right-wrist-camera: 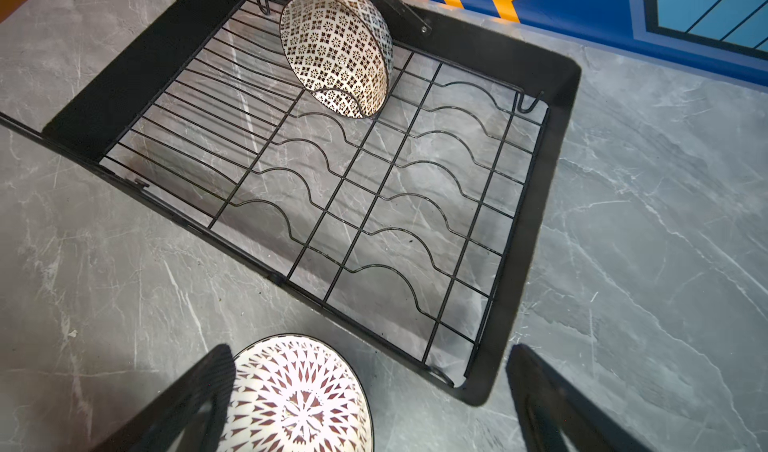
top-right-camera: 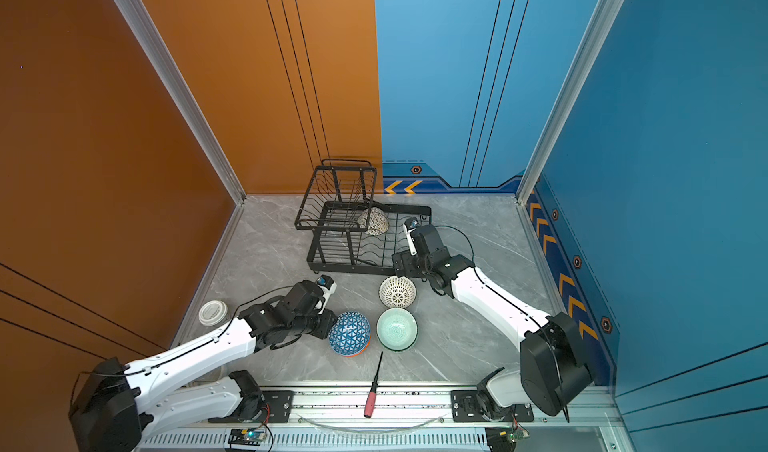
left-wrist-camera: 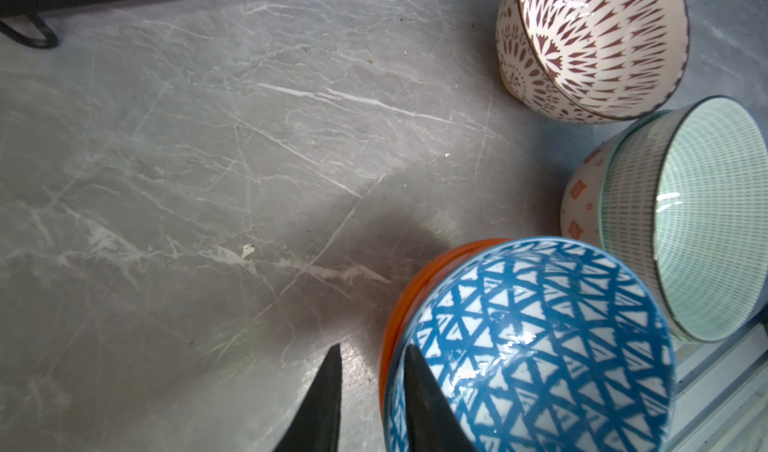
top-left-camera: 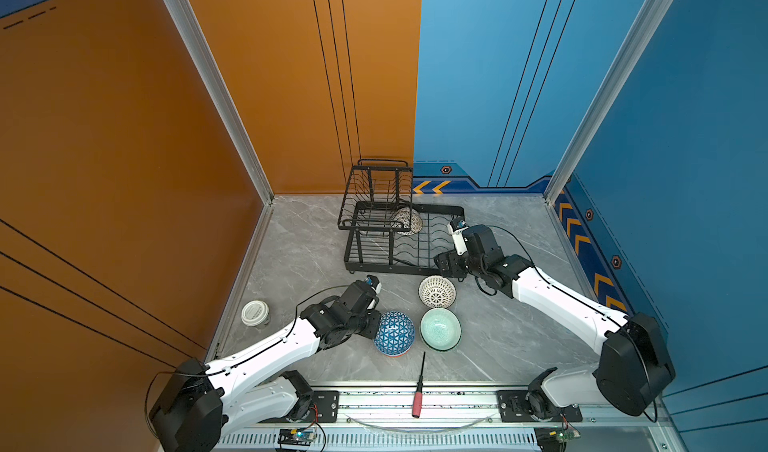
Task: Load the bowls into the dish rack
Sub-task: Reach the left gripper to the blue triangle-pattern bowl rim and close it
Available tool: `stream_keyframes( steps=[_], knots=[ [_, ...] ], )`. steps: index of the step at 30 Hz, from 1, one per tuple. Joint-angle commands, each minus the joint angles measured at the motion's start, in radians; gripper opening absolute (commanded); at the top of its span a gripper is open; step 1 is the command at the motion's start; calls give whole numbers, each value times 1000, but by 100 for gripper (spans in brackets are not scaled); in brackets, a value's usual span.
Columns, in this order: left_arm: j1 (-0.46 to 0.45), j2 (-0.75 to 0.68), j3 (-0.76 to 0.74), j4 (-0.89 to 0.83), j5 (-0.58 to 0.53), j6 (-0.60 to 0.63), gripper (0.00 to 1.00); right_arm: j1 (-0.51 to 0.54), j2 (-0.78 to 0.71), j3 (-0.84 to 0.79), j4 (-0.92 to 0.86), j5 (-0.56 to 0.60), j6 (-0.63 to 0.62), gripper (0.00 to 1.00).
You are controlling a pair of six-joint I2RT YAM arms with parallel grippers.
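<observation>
While one bowl [right-wrist-camera: 336,51] sits racked before our gaping right gripper [right-wrist-camera: 370,352], five remain; our left gripper [left-wrist-camera: 372,348] straddles the blue bowl [left-wrist-camera: 540,346], perhaps unclamped.

A: What sits in the dish rack [top-left-camera: 374,258]?
B: One patterned bowl [top-left-camera: 409,220], tilted in the lower tray. On the tabletop [top-left-camera: 299,246] near it: a lattice bowl [top-left-camera: 436,291], a blue triangle bowl [top-left-camera: 394,332], a mint bowl [top-left-camera: 440,329].
A: The arms?
B: Left end effector [top-left-camera: 376,326] at the blue bowl's rim, maybe touching; right end effector [top-left-camera: 444,264] over the rack's near corner.
</observation>
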Motion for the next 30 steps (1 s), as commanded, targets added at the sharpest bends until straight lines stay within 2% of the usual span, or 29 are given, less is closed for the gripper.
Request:
stream_keyframes(
  steps=[1, 16, 25, 30],
  knots=[
    [-12, 2, 16, 10, 9, -1, 24, -5, 4, 20, 4, -8, 7, 100],
    [-25, 52, 20, 30, 35, -5, 20, -11, 8, 13, 3, -10, -2, 100],
    [-30, 36, 38, 1, 14, 0, 8, -15, 1, 4, 6, -14, -5, 100],
    [-33, 14, 57, -39, -9, 9, 7, -16, -1, -3, 4, -19, -4, 100]
  ],
)
